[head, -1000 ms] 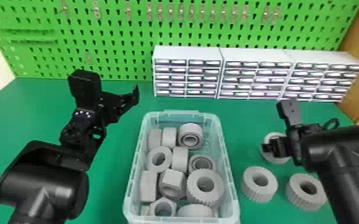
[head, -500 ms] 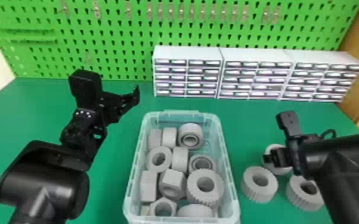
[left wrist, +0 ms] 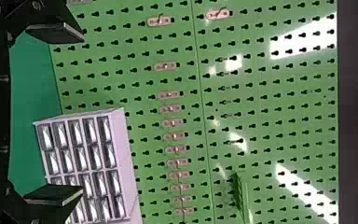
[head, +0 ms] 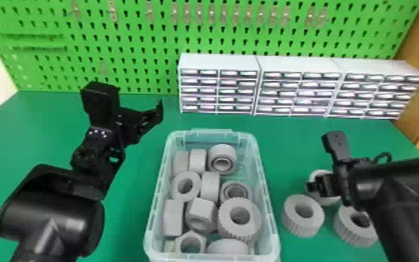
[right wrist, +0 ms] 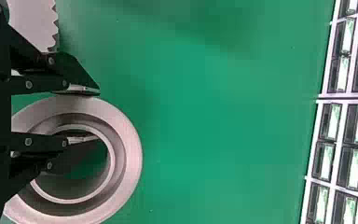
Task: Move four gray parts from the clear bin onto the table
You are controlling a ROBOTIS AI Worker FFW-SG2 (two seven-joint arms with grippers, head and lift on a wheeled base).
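Right wrist view: I am seeing the right gripper [right wrist: 97,115] straddling the wall of a gray ring [right wrist: 128,144], and that placement is what is worrying me. One finger is sitting inside the bore, the other is lying along the outer edge. If I am pulling away sideways, or rising at a slant, the inner finger could be catching the wall and dragging or tipping the ring. A toothed wheel [right wrist: 30,21] is lying just beyond the outer finger, so spreading the fingers further could be nudging it.

In the head view, three gray parts are lying on the table [head: 125,226], to the right of the clear bin [head: 267,205]: the ring partly behind the right gripper, and two toothed wheels nearer to me. By my count I am needing one more. Swinging back low, I could be clipping the bin's rim; inside, the gray parts are crowding together, so a finger coming down could be jamming on a neighbor.

As for the jaws, the right pair is standing moderately apart, with the ring's wall between them. Whether the outer finger is touching, and so whether the ring is clamped, I can't make out. The left gripper [left wrist: 83,113] is waiting well to the left of the bin, its jaws spread wide and holding nothing.
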